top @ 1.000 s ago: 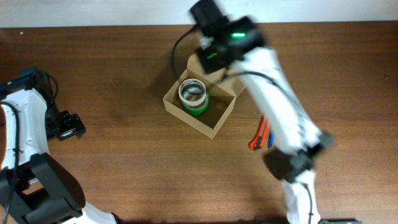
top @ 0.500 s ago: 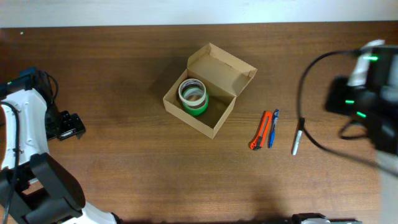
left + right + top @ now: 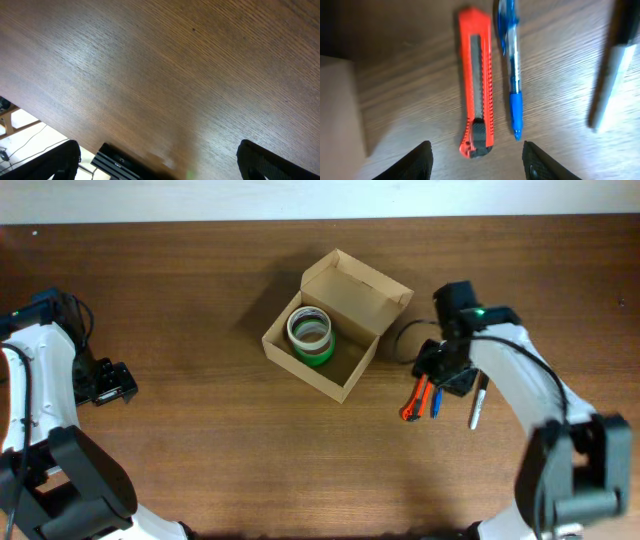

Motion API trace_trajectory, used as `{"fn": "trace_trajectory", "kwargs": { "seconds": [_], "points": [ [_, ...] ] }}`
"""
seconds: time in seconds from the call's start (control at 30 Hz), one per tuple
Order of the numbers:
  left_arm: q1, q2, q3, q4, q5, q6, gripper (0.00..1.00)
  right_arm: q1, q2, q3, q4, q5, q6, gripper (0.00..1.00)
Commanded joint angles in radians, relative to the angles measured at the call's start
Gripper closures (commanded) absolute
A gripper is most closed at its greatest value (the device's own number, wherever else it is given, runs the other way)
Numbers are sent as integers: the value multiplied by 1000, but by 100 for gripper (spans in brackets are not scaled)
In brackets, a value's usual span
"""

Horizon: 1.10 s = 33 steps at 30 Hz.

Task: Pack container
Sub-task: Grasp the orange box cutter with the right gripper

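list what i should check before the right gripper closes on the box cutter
1. right gripper open: ok, fingers apart.
2. orange box cutter centred between the fingers: ok.
3. blue pen outside the grip: not ok, it lies close beside the cutter, within the finger span.
4. cardboard box open on top: ok.
5. space in the box beside the green tape roll: ok.
6. cutter blade retracted: cannot tell.
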Motion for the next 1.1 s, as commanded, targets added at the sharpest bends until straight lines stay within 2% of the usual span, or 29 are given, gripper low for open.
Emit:
{"fn": "trace_trajectory", "kwargs": {
  "seconds": [0.0, 0.6, 0.67, 0.77, 0.83, 1.07],
  "points": [
    [3, -9, -5, 0, 4, 12, 0, 7, 73, -4, 11, -26, 32, 41],
    [3, -9, -5, 0, 4, 12, 0, 6, 223, -55, 166, -27, 8, 43],
    [3, -9, -5, 0, 4, 12, 0, 6, 234, -61, 177, -31, 4, 53],
    [3, -9, -5, 0, 4, 12, 0, 6, 236, -61, 195, -42, -22, 85],
    [3, -9, -5, 0, 4, 12, 0, 4, 235, -56, 196, -51, -25, 96],
    [3, -9, -5, 0, 4, 12, 0, 3, 155, 6, 164, -82, -105, 96]
  ]
}}
